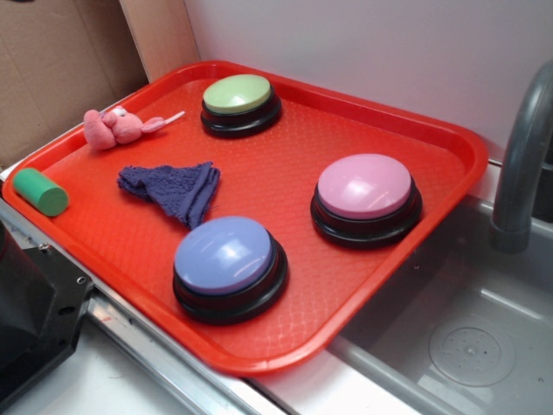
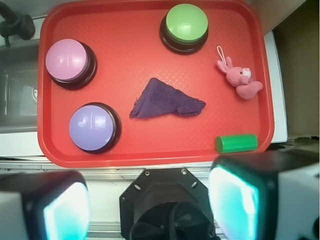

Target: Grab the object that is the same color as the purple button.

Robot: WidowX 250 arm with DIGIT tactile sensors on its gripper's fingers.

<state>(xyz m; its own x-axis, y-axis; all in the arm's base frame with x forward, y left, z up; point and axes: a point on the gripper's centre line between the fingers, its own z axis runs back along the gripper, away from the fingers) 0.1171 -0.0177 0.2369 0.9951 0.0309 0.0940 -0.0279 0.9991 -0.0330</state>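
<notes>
Purple knitted cloth (image 2: 166, 103) mid-tray (image 2: 130, 55), flat and clear of the purple button (image 2: 92, 127), so reachable from above. End effector (image 2: 147, 200) spread wide, empty, off the tray's near edge.

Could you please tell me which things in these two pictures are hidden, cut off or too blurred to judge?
- End effector: in the wrist view its fingers are blurred and cut off by the bottom edge; nothing is between them.
- Robot arm: the exterior view shows only a dark part at the lower left edge.
- Faucet: cut off by the right edge in the exterior view.
- Purple cloth: its underside is hidden in both views.
</notes>
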